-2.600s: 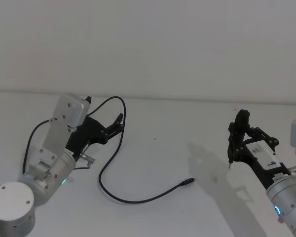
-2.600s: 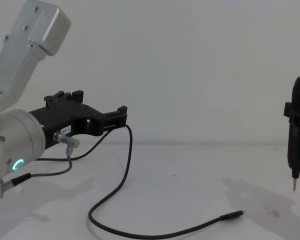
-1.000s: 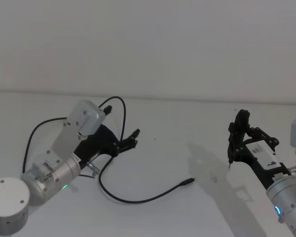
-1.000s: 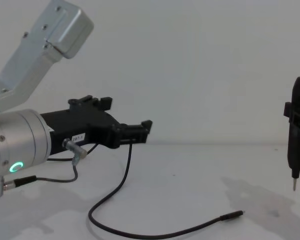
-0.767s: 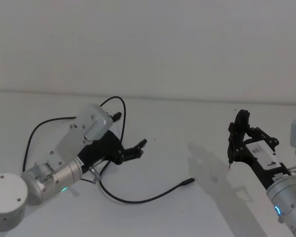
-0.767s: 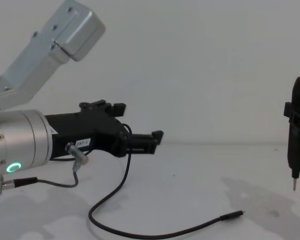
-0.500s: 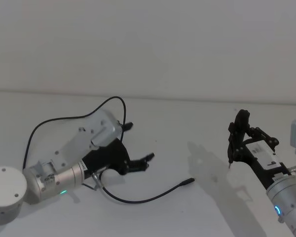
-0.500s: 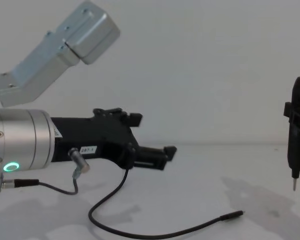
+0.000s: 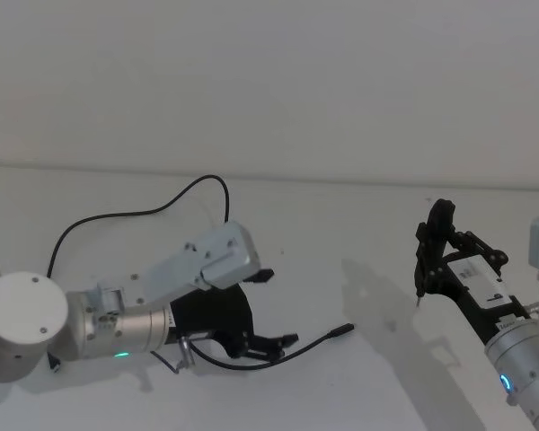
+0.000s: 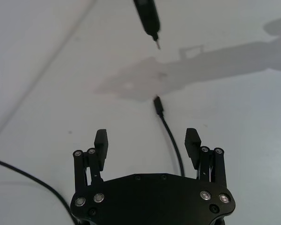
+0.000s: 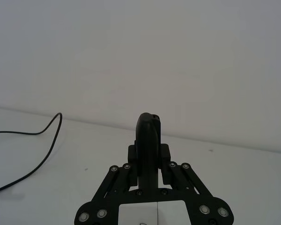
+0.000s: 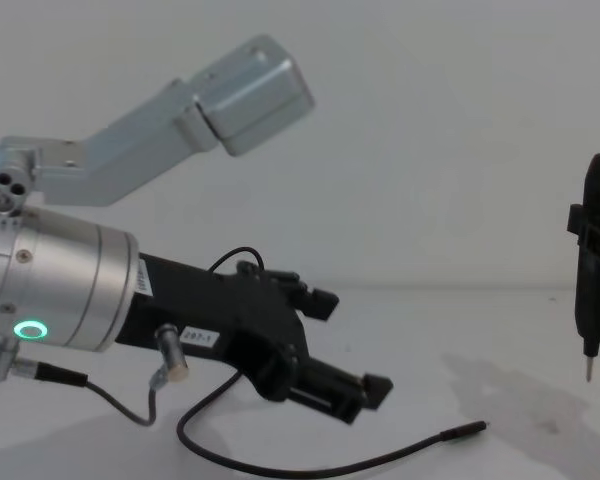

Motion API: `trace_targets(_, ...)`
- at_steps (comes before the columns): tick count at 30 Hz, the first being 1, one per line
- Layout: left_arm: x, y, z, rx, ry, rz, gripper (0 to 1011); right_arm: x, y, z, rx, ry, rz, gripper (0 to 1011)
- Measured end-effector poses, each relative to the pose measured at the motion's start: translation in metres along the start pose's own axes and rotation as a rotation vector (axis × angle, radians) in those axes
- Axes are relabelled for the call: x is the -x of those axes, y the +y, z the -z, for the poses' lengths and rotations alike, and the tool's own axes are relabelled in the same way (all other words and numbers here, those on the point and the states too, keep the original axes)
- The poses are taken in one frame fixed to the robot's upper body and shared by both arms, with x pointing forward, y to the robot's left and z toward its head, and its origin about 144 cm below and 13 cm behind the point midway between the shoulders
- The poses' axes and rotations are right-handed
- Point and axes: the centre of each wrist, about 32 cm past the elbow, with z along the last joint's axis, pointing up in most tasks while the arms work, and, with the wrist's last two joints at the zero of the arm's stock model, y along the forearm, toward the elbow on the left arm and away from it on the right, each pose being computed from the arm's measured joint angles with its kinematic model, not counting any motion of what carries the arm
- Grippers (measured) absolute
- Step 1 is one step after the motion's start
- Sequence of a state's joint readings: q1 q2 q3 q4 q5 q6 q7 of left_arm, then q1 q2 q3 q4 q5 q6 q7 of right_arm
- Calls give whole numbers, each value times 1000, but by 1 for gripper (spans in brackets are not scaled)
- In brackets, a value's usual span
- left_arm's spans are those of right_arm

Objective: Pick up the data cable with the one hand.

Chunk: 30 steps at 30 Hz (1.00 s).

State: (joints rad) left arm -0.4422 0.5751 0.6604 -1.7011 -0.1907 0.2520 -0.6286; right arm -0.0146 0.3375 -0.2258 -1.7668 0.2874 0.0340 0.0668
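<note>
Silver wrist cylinder (image 12: pixel 70 290), green ring light (image 12: pixel 28 329) glowing, looms at the near left in the chest view. Off its end the left gripper (image 12: pixel 345 345) reaches out to the right, tilted down and hovering over the white table (image 9: pixel 341 224). Look at its fingers (image 10: pixel 192 140): spread wide, gripping nothing!

The data cable's plug end lies flat on the table. The left wrist view has it running up the gap between the two fingers, closer to one of them and touching neither, with the slim plug (image 10: pixel 158 105) lying just past the fingertips. From the head camera one fingertip sits right by the cable's near curve, though I cannot tell if it makes contact, and the plug points off to the right.

A thin grey wire with a silver connector (image 12: pixel 172 365) hangs beside the gripper body. Over on the right, well apart from the plug, the right gripper (image 11: pixel 149 157) hangs above the table, pinched tight on a black pen-shaped tool (image 12: pixel 592 290), metal tip down. Farther back, the cable's other stretch arcs up and away toward the far left of the table.
</note>
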Motion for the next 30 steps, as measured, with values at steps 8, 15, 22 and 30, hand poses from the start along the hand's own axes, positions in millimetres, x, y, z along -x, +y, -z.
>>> trace_targets(8, -1, -9, -8, -80, 11, 63, 1001, 0, 0, 0, 0, 0, 0, 268)
trace_targets(15, -1, -17, -12, -120, 23, 76, 1001, 0, 0, 0, 0, 0, 0, 268)
trace_targets(22, 1, -24, -13, -149, 33, 73, 1002, 0, 0, 0, 0, 0, 0, 268)
trace_targets(30, 3, -32, -14, -179, 39, 60, 1002, 0, 0, 0, 0, 0, 0, 268)
